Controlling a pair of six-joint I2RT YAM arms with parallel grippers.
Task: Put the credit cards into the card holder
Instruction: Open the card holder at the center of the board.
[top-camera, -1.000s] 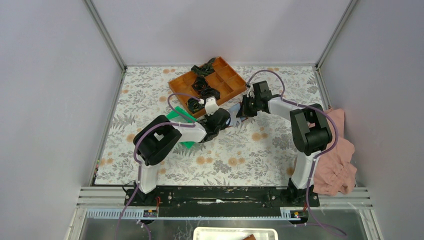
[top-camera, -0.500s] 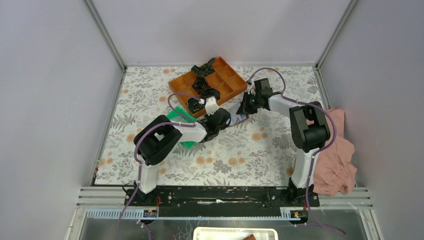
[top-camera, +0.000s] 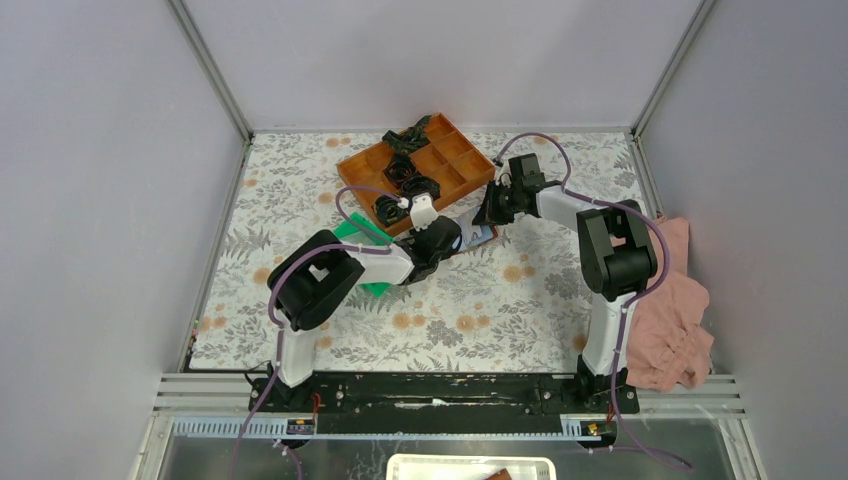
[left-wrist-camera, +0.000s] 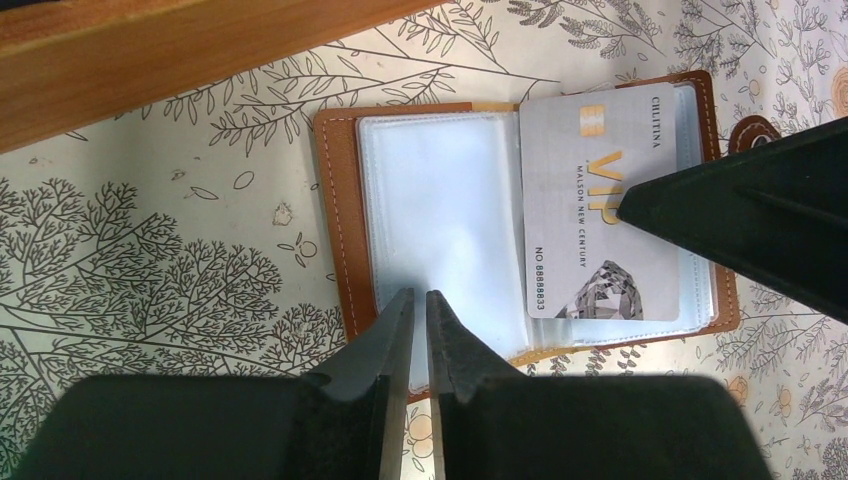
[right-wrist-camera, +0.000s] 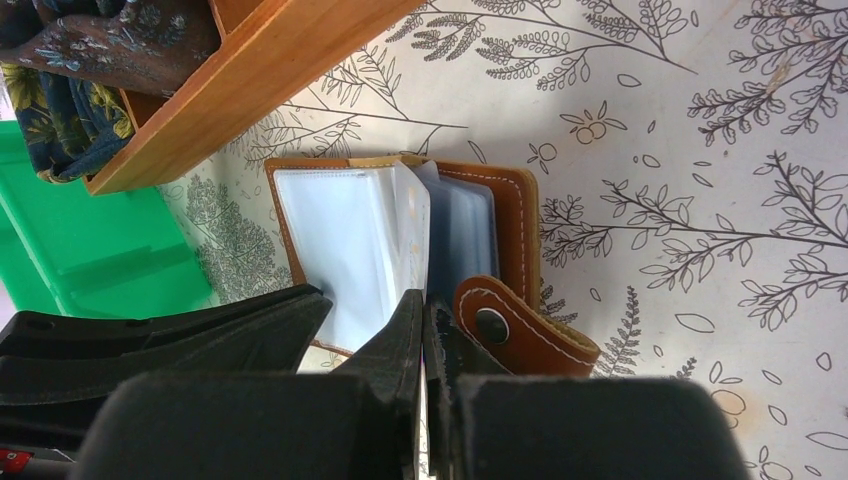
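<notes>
The brown card holder (left-wrist-camera: 340, 240) lies open on the flowered table, its clear sleeves (left-wrist-camera: 440, 200) facing up; it also shows as the card holder (top-camera: 481, 237) and the card holder (right-wrist-camera: 515, 215). A silver VIP credit card (left-wrist-camera: 600, 200) lies over its right half, pinched at the edge by my right gripper (left-wrist-camera: 625, 207), which is shut on it. In the right wrist view that gripper (right-wrist-camera: 425, 305) holds the credit card (right-wrist-camera: 415, 225) nearly edge-on beside the snap tab (right-wrist-camera: 520, 335). My left gripper (left-wrist-camera: 420, 297) rests over the sleeves' near edge, jaws a slim gap apart, nothing between them.
The orange compartment tray (top-camera: 470, 175) with black coiled items (top-camera: 400, 170) stands just beyond the holder; its wooden wall (left-wrist-camera: 180, 50) is close by. A green tray (top-camera: 352, 232) lies under the left arm. A pink cloth (top-camera: 675, 320) hangs off the table's right edge.
The right wrist has shifted slightly towards the far side, and more of the holder shows beside the left gripper. The left arm has stayed put.
</notes>
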